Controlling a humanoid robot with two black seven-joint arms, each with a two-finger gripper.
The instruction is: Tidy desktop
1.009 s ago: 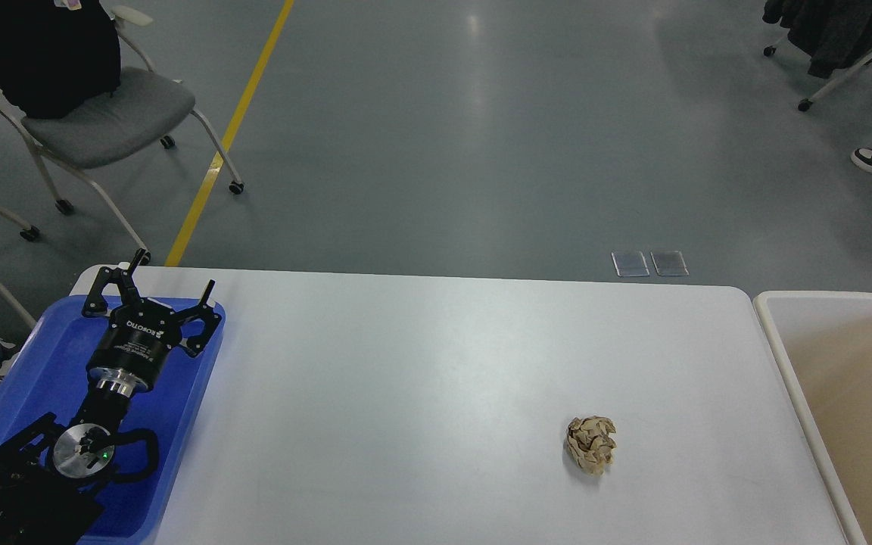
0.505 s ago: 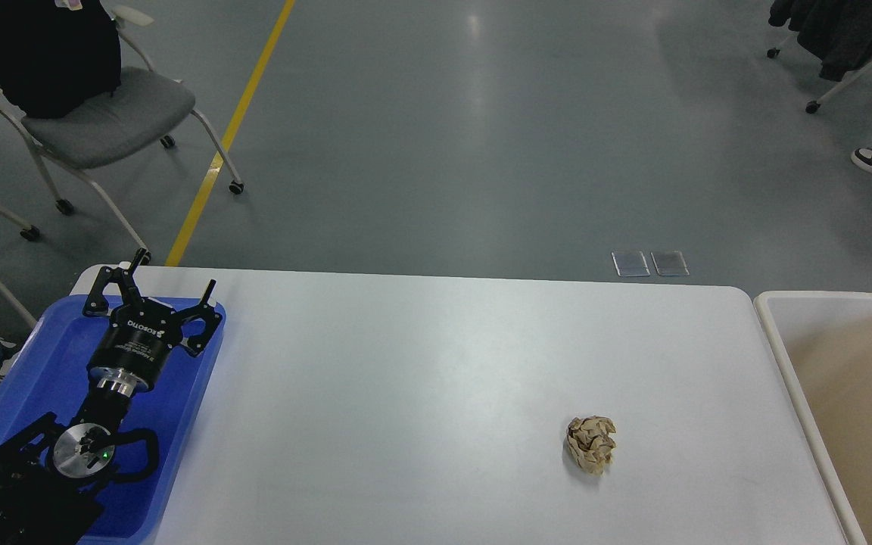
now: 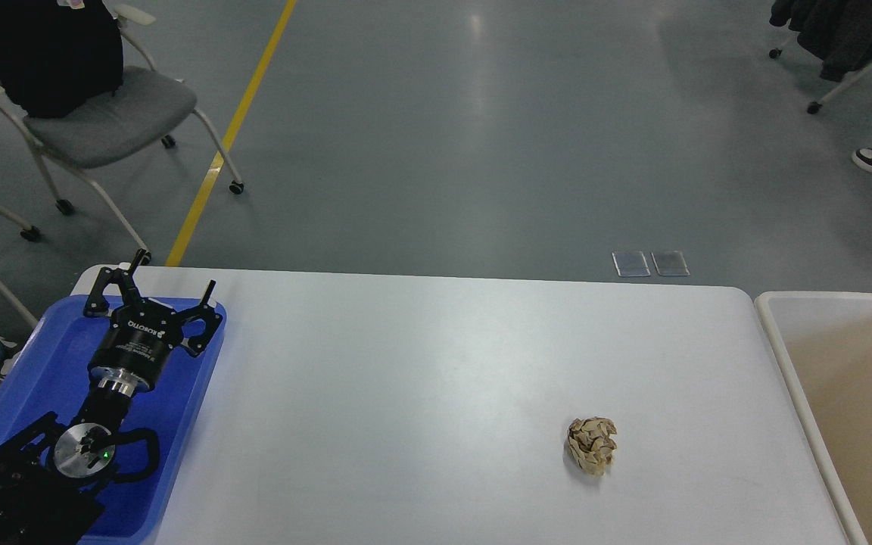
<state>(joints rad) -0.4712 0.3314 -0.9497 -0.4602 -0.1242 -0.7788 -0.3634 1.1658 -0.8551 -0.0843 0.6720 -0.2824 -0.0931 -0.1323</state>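
Left black two-finger gripper (image 3: 171,273) over blue plastic tray (image 3: 179,424) — fingers spread apart, empty. Crumpled tan paper ball (image 3: 592,445) lies on white glossy desktop (image 3: 421,378) — near beige open bin (image 3: 784,363).

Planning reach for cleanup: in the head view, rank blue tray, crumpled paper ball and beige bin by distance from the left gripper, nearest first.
1. blue tray: directly under the left gripper, at the desktop's left end.
2. crumpled paper ball: right of centre on the desktop.
3. beige bin: beyond the right edge.
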